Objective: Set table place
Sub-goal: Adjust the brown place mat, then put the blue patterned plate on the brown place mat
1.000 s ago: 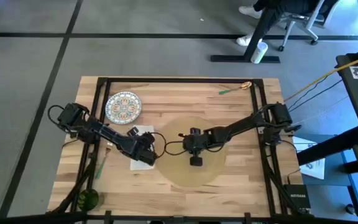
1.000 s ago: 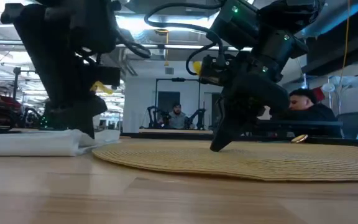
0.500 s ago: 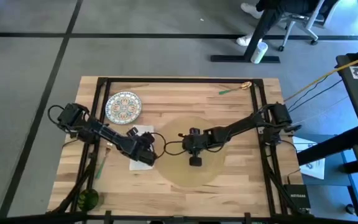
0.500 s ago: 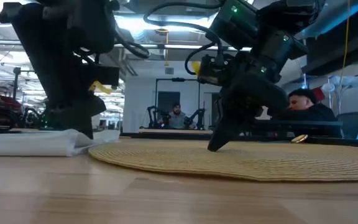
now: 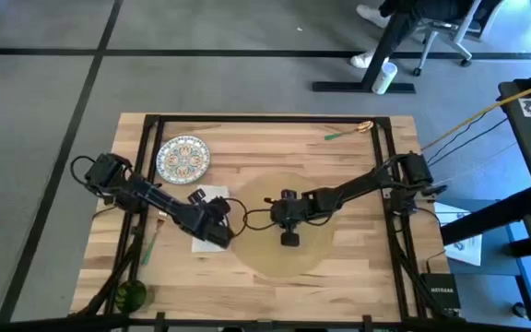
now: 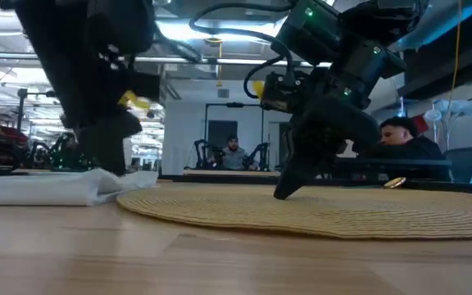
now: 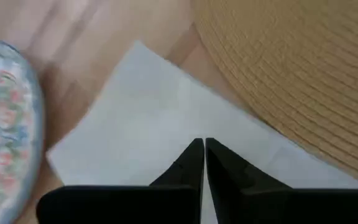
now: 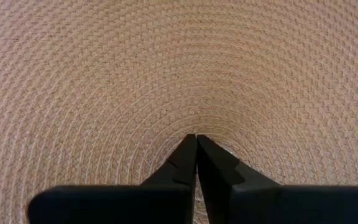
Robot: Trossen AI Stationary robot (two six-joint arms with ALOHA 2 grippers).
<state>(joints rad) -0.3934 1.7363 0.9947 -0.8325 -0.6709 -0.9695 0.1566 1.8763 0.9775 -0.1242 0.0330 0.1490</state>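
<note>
The round tan placemat (image 5: 284, 263) lies flat in the middle of the wooden table (image 5: 358, 267). My right gripper (image 5: 289, 239) is shut, with its tips down on the mat's middle (image 8: 196, 137). A white napkin (image 7: 148, 118) lies flat beside the mat's left edge, one corner near the patterned plate (image 5: 183, 158). My left gripper (image 7: 204, 142) is shut and points down over the napkin. In the low view the left arm's dark bulk (image 6: 105, 147) stands above the napkin (image 6: 39, 188). My left gripper is over the napkin's middle (image 7: 185, 124), but I cannot tell whether its tips touch it. My right gripper has its shut fingertips (image 6: 281, 193) set down on the centre of the placemat's weave (image 8: 194, 118). It comes slanting down from the table's right side, and the mat lies flat on the table.
A green-handled utensil (image 5: 342, 134) with a gold head lies near the far edge. Another green-handled utensil (image 5: 148, 247) and a green object (image 5: 132, 295) lie at the near left. People sit in the room behind (image 6: 396, 135).
In the low view my left arm has shifted up a little over the napkin and is blurred. My right gripper has edged slightly toward the table's left, its tips still down on the placemat. Both stay shut.
</note>
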